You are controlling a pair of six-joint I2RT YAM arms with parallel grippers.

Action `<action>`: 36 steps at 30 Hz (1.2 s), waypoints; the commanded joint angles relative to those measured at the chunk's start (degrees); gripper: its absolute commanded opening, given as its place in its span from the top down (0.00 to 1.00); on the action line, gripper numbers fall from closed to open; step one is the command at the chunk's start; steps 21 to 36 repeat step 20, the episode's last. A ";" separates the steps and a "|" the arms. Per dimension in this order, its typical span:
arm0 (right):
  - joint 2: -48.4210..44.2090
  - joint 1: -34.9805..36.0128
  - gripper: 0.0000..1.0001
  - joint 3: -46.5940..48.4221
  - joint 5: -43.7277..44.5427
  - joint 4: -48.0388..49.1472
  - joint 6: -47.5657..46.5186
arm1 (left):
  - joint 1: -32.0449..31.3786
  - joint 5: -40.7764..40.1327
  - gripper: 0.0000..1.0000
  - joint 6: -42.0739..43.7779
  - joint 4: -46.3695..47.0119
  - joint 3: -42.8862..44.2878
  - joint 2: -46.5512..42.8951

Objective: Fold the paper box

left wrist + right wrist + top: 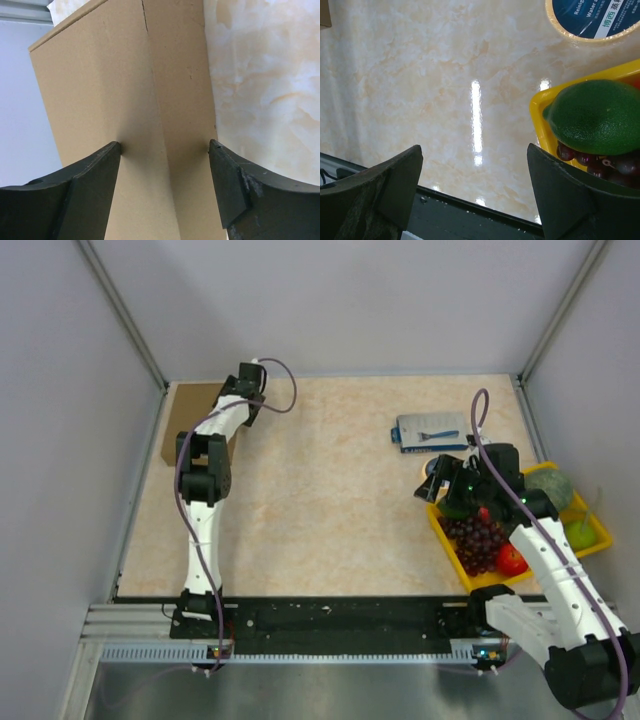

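Note:
The paper box point(195, 415) is plain brown cardboard lying at the far left corner of the table. In the left wrist view it point(125, 90) fills most of the frame, with a crease and a slit running down its middle. My left gripper point(242, 405) is over its right part. That gripper point(165, 145) is open, both fingertips point(112, 150) close to or on the cardboard face, astride the crease, gripping nothing. My right gripper point(440, 485) is open and empty above the table, beside the yellow tray, far from the box. It point(475, 147) holds nothing.
A blue-and-white flat package point(432, 430) lies at the back right. A yellow tray point(590, 525) at the right holds grapes point(478, 535), a red fruit point(512, 560) and green fruits point(595, 117). A tape roll point(592, 22) lies beside the tray. Grey walls enclose the table.

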 commanded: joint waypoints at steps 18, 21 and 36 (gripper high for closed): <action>-20.70 -0.11 0.01 14.21 7.81 -7.01 -12.58 | -19.27 43.84 0.12 -35.92 5.64 -36.77 -71.88; -24.76 -0.10 0.01 19.56 6.23 -6.84 -13.11 | -19.45 48.05 0.01 -37.43 8.70 -40.99 -82.24; -24.76 -0.10 0.01 19.56 6.23 -6.84 -13.11 | -19.45 48.05 0.01 -37.43 8.70 -40.99 -82.24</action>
